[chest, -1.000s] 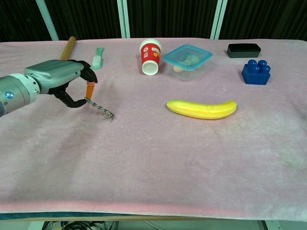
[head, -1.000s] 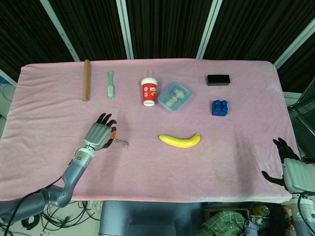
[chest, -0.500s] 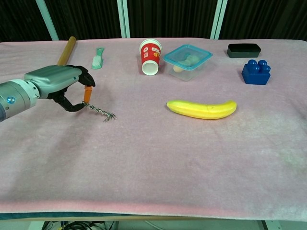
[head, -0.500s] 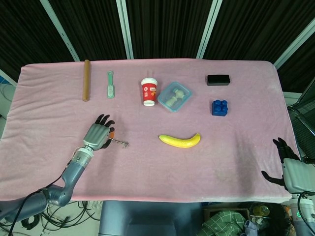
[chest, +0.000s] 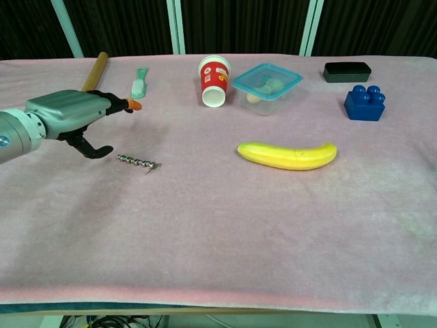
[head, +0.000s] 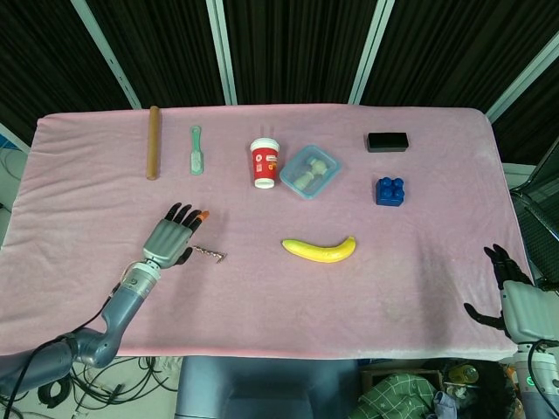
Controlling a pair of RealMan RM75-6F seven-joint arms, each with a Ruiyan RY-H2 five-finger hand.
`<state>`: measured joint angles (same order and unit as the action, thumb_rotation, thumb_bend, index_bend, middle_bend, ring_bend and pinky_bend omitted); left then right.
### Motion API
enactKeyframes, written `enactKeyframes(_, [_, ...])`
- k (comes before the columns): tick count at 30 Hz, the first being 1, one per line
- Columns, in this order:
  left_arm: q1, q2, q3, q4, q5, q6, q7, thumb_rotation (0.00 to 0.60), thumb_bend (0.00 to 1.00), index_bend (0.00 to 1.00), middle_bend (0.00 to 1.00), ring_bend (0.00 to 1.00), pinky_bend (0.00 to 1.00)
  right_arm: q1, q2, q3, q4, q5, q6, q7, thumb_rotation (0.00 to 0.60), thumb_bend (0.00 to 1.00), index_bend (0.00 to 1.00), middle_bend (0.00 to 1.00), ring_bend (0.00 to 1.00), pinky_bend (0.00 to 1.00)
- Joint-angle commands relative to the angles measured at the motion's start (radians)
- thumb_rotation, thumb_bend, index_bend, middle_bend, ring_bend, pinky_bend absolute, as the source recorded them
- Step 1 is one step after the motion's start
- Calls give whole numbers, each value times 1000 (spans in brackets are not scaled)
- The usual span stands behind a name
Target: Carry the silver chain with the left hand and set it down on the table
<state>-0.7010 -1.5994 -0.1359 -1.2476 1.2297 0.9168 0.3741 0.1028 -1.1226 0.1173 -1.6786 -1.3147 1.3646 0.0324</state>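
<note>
The silver chain (chest: 138, 162) lies flat on the pink bench (chest: 225, 225), just right of the left hand (chest: 72, 116), clear of its fingers (chest: 95, 151), which are spread apart and empty. Right hand (head: 515, 301) rests at the bench edge, fingers loosely apart.

Robot lab bench — pink-clothed table (head: 419, 288), black curtain backdrop (head: 297, 48) — loose cables (head: 131, 375) underneath

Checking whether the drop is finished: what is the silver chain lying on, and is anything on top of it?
The silver chain lies flat on the pink table cover. Nothing rests on it; the left hand sits beside it with fingers spread, not touching.
</note>
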Motion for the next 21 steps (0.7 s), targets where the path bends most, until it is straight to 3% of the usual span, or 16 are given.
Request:
enactKeyframes(1, [17,60,-14,-85,13,73,46,600,364,73,87,0,0,0,0,0,1,0,0,-1,600,122,0,0,92,212])
enactKeyframes(8, [99,191,-29,-308,-2,255,180,600,324,81,85,0,0,1,0,0,6,-4,3,-8,600,123,0,0,92,212])
enactKeyframes(12, [184,280,8,-448,-22,342,202,600,323,87,85,0,0,3,-1,-2,13,-13,7,-20,600,123,0,0,92,212])
enactKeyframes(16, [283,350,61,-527,3,447,166,600,323,88,84,0,0,4,-1,-2,25,-27,17,-35,600,123,0,0,91,212])
enactKeyframes(21, [396,403,125,-536,66,554,37,600,314,109,77,0,0,5,-2,-3,34,-33,22,-45,600,123,0,0,91,212])
